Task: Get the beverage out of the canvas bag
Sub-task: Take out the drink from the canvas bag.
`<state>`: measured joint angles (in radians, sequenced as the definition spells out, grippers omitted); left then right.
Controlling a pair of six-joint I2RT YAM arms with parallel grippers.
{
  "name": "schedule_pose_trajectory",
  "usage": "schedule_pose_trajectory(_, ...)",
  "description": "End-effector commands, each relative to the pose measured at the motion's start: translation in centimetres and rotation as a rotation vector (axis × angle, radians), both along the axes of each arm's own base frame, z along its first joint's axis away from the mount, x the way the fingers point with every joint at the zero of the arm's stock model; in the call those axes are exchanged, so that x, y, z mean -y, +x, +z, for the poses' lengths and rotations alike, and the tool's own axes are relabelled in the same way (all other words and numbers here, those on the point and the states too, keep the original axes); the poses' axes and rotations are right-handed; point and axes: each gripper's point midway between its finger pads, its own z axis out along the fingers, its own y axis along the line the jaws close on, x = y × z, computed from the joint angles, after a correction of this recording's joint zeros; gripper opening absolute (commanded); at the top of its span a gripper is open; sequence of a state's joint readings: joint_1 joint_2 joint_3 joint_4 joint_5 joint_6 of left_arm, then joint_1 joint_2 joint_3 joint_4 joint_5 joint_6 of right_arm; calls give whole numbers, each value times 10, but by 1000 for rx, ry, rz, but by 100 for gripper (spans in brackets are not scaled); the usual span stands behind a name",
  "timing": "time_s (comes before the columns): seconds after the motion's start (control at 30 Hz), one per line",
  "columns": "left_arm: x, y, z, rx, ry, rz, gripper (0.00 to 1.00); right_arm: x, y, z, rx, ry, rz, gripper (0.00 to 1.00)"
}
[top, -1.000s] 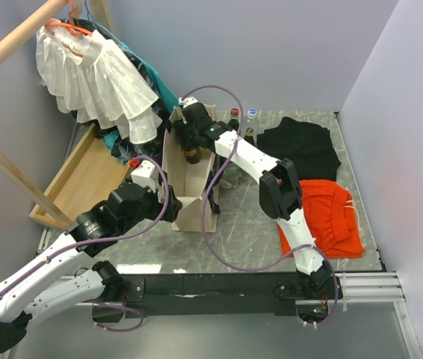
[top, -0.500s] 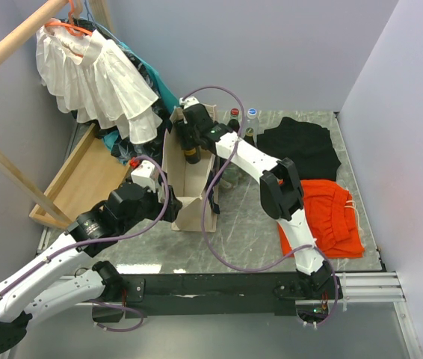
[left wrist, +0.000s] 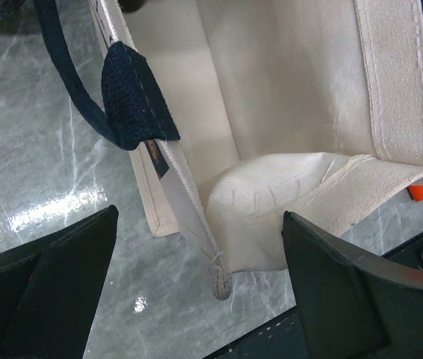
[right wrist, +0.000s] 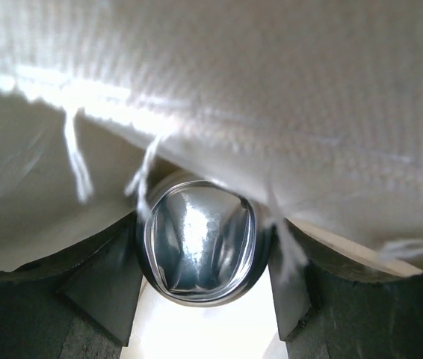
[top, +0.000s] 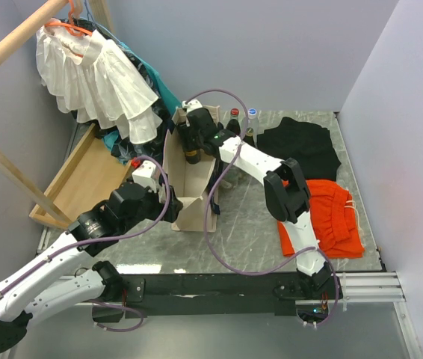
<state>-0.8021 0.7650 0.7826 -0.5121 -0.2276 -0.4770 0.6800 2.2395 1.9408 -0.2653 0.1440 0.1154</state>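
The cream canvas bag (top: 193, 196) with navy handles stands upright in the middle of the table. My right gripper (top: 192, 145) reaches down into its open top and is shut on the beverage (top: 191, 155), a dark container. In the right wrist view the beverage's shiny silver end (right wrist: 200, 247) sits between both fingers (right wrist: 103, 288), with bag canvas (right wrist: 271, 90) draped close above. My left gripper (top: 173, 212) is open at the bag's near end. In the left wrist view its fingers (left wrist: 47, 288) straddle a corner of the bag's open rim (left wrist: 223, 280) without touching it.
Two bottles (top: 235, 117) (top: 252, 114) stand to the right of the bag's far end. A black garment (top: 301, 146) and an orange garment (top: 331, 217) lie at the right. A white ruffled garment (top: 96, 82) hangs from a rail at the back left, above a wooden tray (top: 84, 176).
My right gripper's jaws have stayed shut on the beverage, and the right arm has shifted slightly back and to the right. The left arm has stayed put.
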Motion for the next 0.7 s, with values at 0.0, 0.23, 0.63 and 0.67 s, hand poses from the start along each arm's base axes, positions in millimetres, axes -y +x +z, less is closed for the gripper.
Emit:
schedule_pose_trajectory(0.0,0,-5,-2,-17,16,-20,96,3,-5,33,54,58,7,0)
schedule_pose_trajectory(0.23,0,-5,-1,-17,16,-20,96,6,-8,55,121,91,8,0)
schedule_pose_trajectory(0.63,-1,-5,0,-12,13,-18,96,2,-9,76,202,97,19,0)
schedule_pose_trajectory(0.67,-1,-5,0,-11,14,-18,96,1,-10,78,208,96,23,0)
